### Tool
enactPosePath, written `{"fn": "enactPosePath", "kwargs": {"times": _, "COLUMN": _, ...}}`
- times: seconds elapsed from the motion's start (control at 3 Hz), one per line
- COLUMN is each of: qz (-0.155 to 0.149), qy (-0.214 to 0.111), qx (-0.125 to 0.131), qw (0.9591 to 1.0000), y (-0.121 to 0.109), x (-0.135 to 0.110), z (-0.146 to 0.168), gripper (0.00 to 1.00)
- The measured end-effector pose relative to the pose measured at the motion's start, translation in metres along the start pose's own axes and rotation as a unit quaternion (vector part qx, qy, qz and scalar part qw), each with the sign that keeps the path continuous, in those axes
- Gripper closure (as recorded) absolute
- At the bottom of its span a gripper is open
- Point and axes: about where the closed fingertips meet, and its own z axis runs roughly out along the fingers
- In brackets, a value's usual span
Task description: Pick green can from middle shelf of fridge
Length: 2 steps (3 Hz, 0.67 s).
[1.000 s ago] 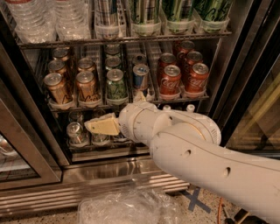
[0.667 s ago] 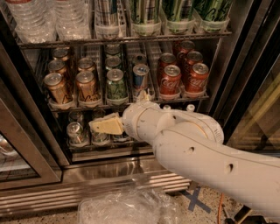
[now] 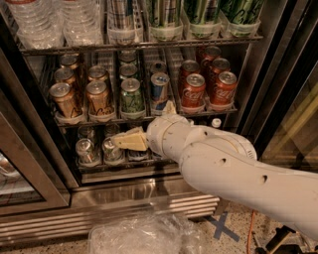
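**Gripper** (image 3: pixel 130 140): cream-coloured, pointing left, just inside the open front of the fridge (image 3: pixel 124 196). It sits in front of the lowest shelf in view, below the middle shelf (image 3: pixel 171 67). It is open. It is not touching the green can (image 3: pixel 131 96).

**Arm** (image 3: pixel 223 163): white and jointed. It enters from the near right and reaches left across the fridge's steel sill.

**Green can**: upright at the front of its lane on the middle shelf, above and just right of the gripper tip. More cans stand in file behind it.

**Middle shelf, other stock**
- 2 lanes of gold cans (image 3: pixel 98 97) left of the green can.
- 1 lane of blue-and-silver cans (image 3: pixel 159 88) just right of it.
- 2 lanes of red cans (image 3: pixel 193 92) at the far right.

**Top shelf**
- Water bottles (image 3: pixel 49 20) at left.
- Tall cans (image 3: pixel 164 15) at centre and right.

**Lowest shelf**: silver cans (image 3: pixel 85 151) at left, the nearest one just beside the gripper tip.

**Floor, near**
- Crumpled clear plastic (image 3: pixel 144 233) in front of the fridge base.
- 1 blue X mark (image 3: pixel 220 225) to the right of the plastic, under the arm.
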Motion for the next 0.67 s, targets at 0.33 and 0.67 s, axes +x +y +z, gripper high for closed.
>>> {"fn": "enactPosePath", "kwargs": {"times": 0.33, "qz": 0.005, "qy": -0.015, "qx": -0.002, "qw": 0.9999, "y": 0.005, "x": -0.004, "z": 0.010, "gripper": 0.00}}
{"fn": "enactPosePath", "kwargs": {"times": 0.67, "qz": 0.003, "qy": -0.032, "qx": -0.004, "qw": 0.9995, "y": 0.011, "x": -0.009, "z": 0.022, "gripper": 0.09}}
